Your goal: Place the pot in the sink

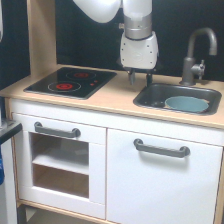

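Observation:
The pot (186, 103), light blue-teal and shallow, lies inside the sink (150, 96) toward the exterior view's right end of the basin. The sink is a dark grey rectangular basin set in the light wood countertop. My gripper (140, 78) hangs over the sink's back left corner, to the left of the pot and apart from it. Its dark fingers point down with a gap between them and nothing in it.
A grey curved faucet (196, 52) rises behind the sink on the right. A black hob (71, 81) with red rings sits on the countertop (112, 97) to the left. A wooden upright (41, 35) stands at the back left. White cabinet doors with grey handles (161, 148) are below.

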You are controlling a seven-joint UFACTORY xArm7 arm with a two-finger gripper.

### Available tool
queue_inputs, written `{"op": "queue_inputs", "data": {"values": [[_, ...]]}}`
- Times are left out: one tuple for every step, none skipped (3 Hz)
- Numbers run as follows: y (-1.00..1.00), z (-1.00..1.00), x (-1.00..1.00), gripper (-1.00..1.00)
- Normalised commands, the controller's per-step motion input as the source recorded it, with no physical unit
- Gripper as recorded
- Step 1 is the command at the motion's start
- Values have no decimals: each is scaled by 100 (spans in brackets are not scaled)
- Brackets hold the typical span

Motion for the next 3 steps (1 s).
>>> {"op": "queue_inputs", "data": {"values": [[-3, 52, -35, 100], [-3, 42, -32, 100], [-3, 38, -31, 100]]}}
